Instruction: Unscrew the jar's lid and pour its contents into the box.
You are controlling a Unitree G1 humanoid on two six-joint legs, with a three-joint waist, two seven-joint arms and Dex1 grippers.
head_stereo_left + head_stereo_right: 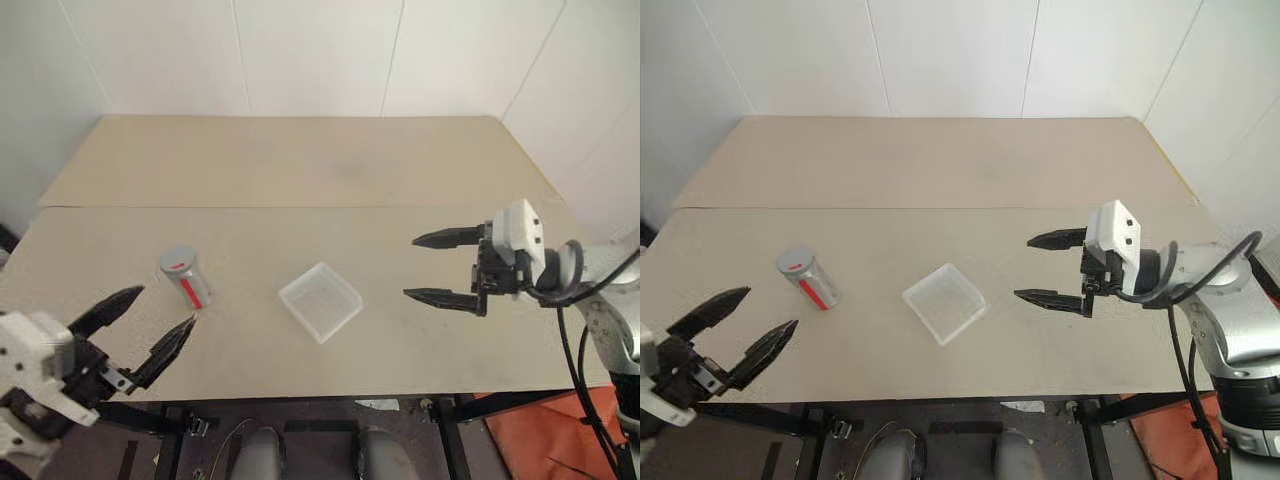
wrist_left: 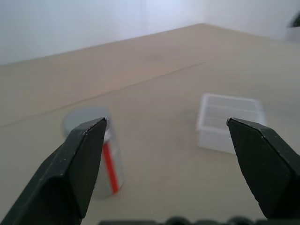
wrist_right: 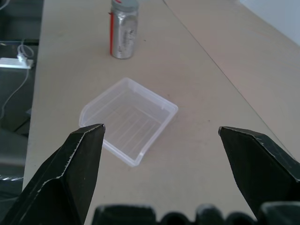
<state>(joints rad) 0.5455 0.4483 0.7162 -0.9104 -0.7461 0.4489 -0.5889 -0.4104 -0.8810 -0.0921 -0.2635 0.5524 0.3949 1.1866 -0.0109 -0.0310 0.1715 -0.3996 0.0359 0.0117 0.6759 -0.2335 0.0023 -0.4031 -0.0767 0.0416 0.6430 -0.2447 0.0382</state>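
On table (image 1: 420,340), jar (image 1: 184,277) upright, lid (image 1: 177,260) topmost

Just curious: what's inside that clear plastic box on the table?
The box looks empty; only its ribbed bottom shows. The jar stands apart, lid on, hiding its contents.

a pale tan table (image 1: 300,160) takes up most of the scene, its top made of two boards meeting at a seam (image 1: 300,207) running side to side. behind it stand plain white panelled walls (image 1: 320,50). an orange-red cloth (image 1: 540,440) lies on the dark floor (image 1: 150,450) at the near right corner.
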